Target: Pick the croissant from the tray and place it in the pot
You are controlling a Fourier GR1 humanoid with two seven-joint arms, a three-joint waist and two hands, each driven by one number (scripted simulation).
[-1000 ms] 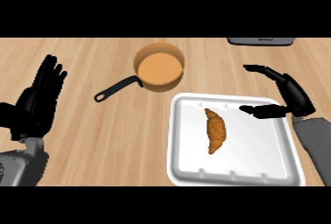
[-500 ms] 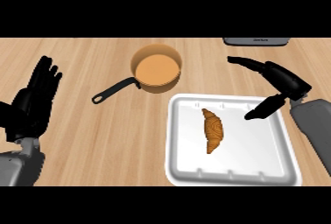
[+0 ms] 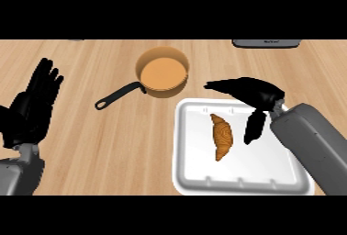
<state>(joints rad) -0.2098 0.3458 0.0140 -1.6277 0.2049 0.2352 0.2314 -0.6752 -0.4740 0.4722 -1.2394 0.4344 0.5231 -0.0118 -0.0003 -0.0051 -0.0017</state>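
Right forearm (image 3: 308,142): grey and smooth, it comes in from the lower right corner and slants up and left across the tray's right side.

Left forearm (image 3: 17,172): a short grey stub at the lower left corner, pointing upward.

Tray (image 3: 196,170): white, rectangular with rounded corners and a raised rim, lying flat on the counter at lower centre-right (small ridges mark its near and far rims).

Croissant (image 3: 222,136): golden brown, long and slightly curved with ridged bands, lying lengthwise in the middle of the tray, untouched by either hand.

Right hand (image 3: 254,94): black, spread open above the tray's far right corner; the fingers stretch left past the tray's far edge toward the pot, and the thumb hangs down over the tray, just right of the croissant and apart from it. It holds nothing.

Left hand (image 3: 30,108): black, open and resting at the left edge, fingers straight and pointing up, nothing in it.

Counter (image 3: 95,147): light wood with fine grain running front to back (it carries everything here).

Pot (image 3: 162,73): round, tan-orange inside and out, standing beyond the tray's far left corner; its black handle sticks out toward the lower left.

Dark object (image 3: 265,43): a flat grey slab at the far edge, partly cut off, too little showing to tell what it is.
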